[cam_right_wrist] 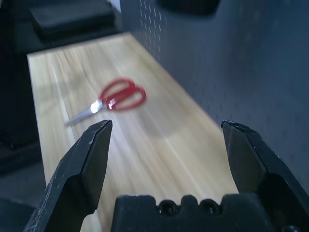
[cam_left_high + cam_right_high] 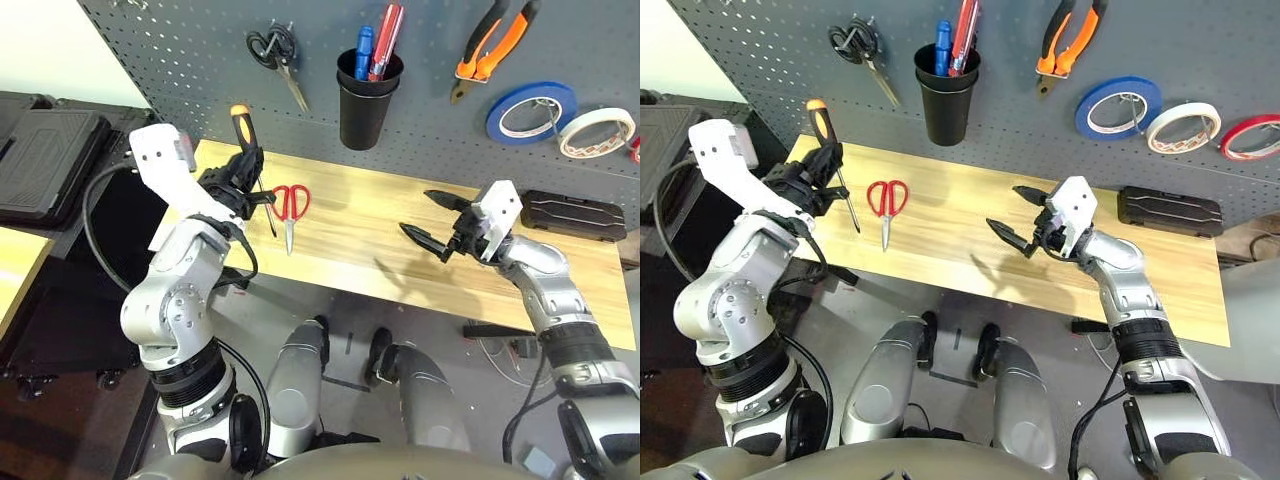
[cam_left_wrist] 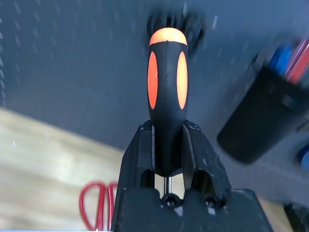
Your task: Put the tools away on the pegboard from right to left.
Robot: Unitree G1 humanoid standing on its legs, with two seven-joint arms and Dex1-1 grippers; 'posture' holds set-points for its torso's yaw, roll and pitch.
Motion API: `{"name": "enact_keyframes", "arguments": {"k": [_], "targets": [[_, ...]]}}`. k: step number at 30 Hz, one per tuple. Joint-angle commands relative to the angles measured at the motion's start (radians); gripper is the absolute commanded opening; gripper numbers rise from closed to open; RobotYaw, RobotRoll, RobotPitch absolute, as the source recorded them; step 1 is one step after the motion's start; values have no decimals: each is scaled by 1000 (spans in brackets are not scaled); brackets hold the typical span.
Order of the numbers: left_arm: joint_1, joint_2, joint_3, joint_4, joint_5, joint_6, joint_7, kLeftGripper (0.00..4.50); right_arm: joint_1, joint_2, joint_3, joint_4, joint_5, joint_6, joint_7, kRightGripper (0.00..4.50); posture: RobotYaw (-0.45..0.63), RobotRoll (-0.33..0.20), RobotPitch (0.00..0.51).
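My left gripper [image 2: 243, 162] is shut on the screwdriver [image 3: 167, 72], gripping the lower end of its orange-and-black handle; the handle points up toward the pegboard [image 2: 200, 60] and the shaft slants down over the table's left end. Red-handled scissors [image 2: 291, 205] lie flat on the wooden table [image 2: 350, 250], just right of the screwdriver's tip. Over the table's right half my right gripper [image 2: 417, 212] hovers open with nothing between its fingers. Orange-and-black pliers [image 2: 495, 45] and a cream-white tape roll [image 2: 597, 132] hang on the pegboard at the upper right.
A black cup holder [image 2: 368, 100] with pens is fixed to the pegboard's middle, black-handled scissors [image 2: 275, 50] hang left of it. Blue tape [image 2: 530, 110] and red tape [image 2: 1250, 135] hang beside the white roll. A black case [image 2: 572, 213] lies at the table's back right.
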Motion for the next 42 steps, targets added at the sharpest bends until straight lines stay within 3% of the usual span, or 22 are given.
{"name": "enact_keyframes", "arguments": {"k": [1,10,19,34,42], "targets": [[-51,20,24,-27,-66,-16,19,605,6,-5,-58,-30,80,-12,41,4500,384,0,162],[-195,79,30,30,-137,-40,67,605,12,-14,-165,-121,240,2,126,4500,337,0,159],[-300,110,5,111,-163,-95,87,605,31,-61,-255,-152,320,52,134,4500,300,0,168],[-494,58,-40,294,-170,-251,121,605,69,-73,-316,-216,372,99,133,4500,255,0,162],[-598,-2,-97,485,-130,-394,94,605,80,-84,-324,-236,376,129,121,4500,238,0,159]]}}
